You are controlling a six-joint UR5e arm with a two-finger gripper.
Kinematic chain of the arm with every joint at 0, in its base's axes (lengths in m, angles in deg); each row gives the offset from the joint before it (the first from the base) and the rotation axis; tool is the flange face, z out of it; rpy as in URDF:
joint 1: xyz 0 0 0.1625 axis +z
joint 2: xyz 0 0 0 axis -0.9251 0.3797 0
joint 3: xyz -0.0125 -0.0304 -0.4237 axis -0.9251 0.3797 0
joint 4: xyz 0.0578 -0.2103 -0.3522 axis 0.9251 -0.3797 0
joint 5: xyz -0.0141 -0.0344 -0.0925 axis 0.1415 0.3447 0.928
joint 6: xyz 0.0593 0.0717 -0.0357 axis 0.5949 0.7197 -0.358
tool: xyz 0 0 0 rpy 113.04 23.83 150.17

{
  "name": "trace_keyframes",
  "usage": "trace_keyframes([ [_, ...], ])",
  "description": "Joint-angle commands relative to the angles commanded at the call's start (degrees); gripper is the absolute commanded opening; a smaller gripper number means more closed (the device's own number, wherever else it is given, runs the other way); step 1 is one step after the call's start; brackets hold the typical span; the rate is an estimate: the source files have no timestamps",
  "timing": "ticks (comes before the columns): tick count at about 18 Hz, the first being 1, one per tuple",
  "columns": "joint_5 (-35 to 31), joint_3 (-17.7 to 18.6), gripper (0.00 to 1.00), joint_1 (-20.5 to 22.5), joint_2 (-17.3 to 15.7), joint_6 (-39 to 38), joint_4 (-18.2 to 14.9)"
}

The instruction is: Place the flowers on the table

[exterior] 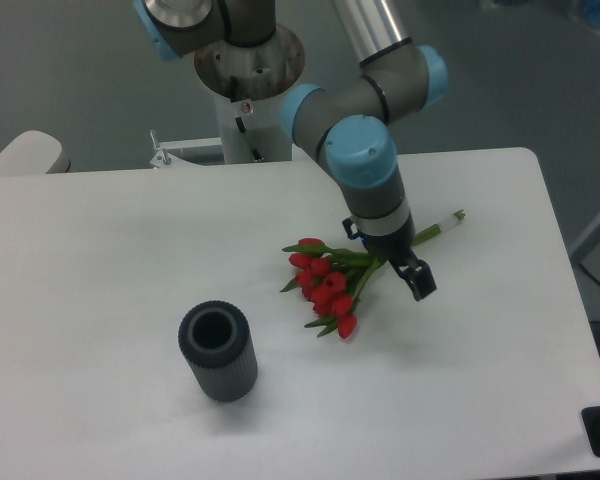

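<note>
The flowers (pixel 325 288), a bunch of red tulip buds with green leaves, lie flat on the white table (pixel 120 250) right of centre. Their long green stems run up to the right, with the pale-banded end (pixel 442 224) pointing toward the far right corner. My gripper (pixel 388 256) hangs over the stems just right of the buds, jaws spread and well clear above the stems without gripping them. One dark fingertip (pixel 421 281) sticks out to the lower right of the stems.
A dark grey ribbed cylinder vase (pixel 217 351) stands upright at the front, left of the flowers. The robot base (pixel 248 60) rises behind the table's far edge. The right table edge lies near the stem ends.
</note>
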Motion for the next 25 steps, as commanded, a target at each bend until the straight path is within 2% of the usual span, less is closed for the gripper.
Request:
trace_keyframes([
  [4, 3.2, -4.0, 1.00, 0.0, 1.3, -1.2, 0.0],
  [9, 9.3, -12.6, 1.00, 1.8, 4.4, -1.4, -0.8],
  [11, 9.8, -14.8, 1.00, 2.6, 5.2, -1.1, -1.1],
  [14, 10.6, -18.7, 1.00, 4.1, 6.9, 0.1, -3.9],
  [16, 11.6, -20.8, 1.00, 6.4, 7.9, 3.3, -6.2],
  [18, 13.8, -21.8, 1.00, 8.5, 8.4, 9.1, -7.1],
  [22, 14.3, -22.6, 1.00, 12.0, 8.8, 18.9, -10.6],
  [25, 14.2, -22.3, 1.00, 13.8, 8.8, 26.8, -11.2],
])
